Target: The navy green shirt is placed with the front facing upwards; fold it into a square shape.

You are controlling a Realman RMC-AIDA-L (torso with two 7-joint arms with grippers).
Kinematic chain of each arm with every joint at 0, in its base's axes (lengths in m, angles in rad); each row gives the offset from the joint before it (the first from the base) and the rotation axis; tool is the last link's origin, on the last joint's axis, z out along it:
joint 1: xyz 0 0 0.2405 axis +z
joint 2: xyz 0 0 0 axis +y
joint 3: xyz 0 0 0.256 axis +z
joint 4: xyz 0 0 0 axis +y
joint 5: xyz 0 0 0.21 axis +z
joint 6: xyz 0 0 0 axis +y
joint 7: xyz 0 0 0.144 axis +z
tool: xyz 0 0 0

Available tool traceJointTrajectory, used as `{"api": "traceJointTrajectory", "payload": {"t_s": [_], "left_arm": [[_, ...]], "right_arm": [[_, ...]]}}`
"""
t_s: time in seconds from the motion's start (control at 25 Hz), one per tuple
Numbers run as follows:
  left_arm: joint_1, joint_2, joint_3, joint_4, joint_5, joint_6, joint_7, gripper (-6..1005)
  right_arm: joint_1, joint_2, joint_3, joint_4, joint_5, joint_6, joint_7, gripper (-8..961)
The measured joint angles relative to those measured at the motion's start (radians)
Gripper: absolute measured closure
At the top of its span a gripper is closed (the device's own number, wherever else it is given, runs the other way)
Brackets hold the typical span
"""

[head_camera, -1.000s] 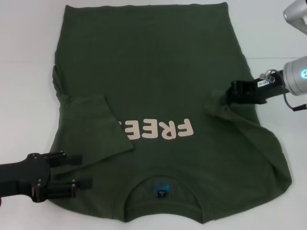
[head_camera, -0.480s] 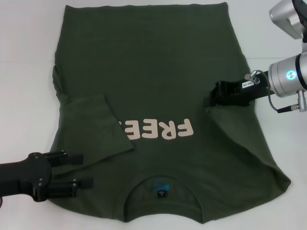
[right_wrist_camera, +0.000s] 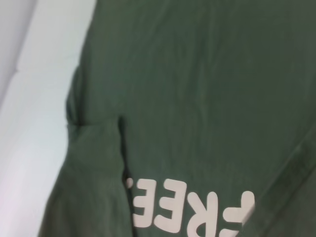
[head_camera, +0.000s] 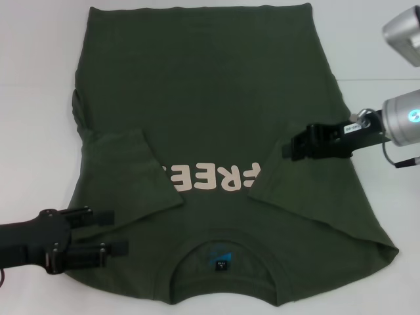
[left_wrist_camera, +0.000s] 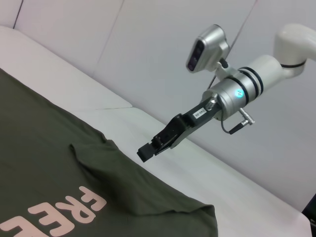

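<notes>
The navy green shirt [head_camera: 197, 85] lies flat on the white table, front up, with its collar [head_camera: 223, 244] toward me. Pink "FREE" lettering [head_camera: 210, 177] shows across the chest. Both sleeves are folded inward: the left sleeve [head_camera: 128, 174] covers the end of the lettering and the right sleeve [head_camera: 302, 190] covers its start. My right gripper [head_camera: 289, 146] hovers open just above the folded right sleeve, holding nothing; the left wrist view shows this right gripper [left_wrist_camera: 148, 150] clear of the cloth. Over the shirt's near left shoulder, my left gripper [head_camera: 108, 233] stands open and empty.
The white table [head_camera: 39, 98] shows bare on both sides of the shirt. A blue neck label [head_camera: 221, 259] sits inside the collar. The right arm's silver housing [head_camera: 403, 29] hangs at the far right. The right wrist view shows the chest lettering [right_wrist_camera: 187, 210].
My right gripper carried the right sleeve inward over the chest and let it go. The sleeve now lies flat over the lettering's start. The left arm barely moved.
</notes>
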Motion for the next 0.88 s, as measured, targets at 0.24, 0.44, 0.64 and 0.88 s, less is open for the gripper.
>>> {"api": "traceJointTrajectory", "payload": {"t_s": [0.24, 0.44, 0.64, 0.88], "left_arm": [[-0.001, 0.005, -0.003, -0.005, -0.019, -0.029, -0.107, 151], [-0.013, 0.043, -0.030, -0.009, -0.012, -0.080, -0.356, 150], [-0.032, 0.097, -0.042, -0.009, 0.064, -0.079, -0.602, 149], [-0.081, 0.119, -0.036, -0.011, 0.240, -0.151, -0.825, 148]], "right_arm": [[-0.084, -0.034, 0.075, -0.037, 0.139, -0.093, -0.103, 633], [-0.227, -0.062, 0.169, -0.051, 0.363, -0.242, -0.292, 503], [-0.320, -0.074, 0.218, -0.052, 0.421, -0.280, -0.376, 392], [-0.384, -0.069, 0.276, -0.047, 0.426, -0.267, -0.487, 91]]}}
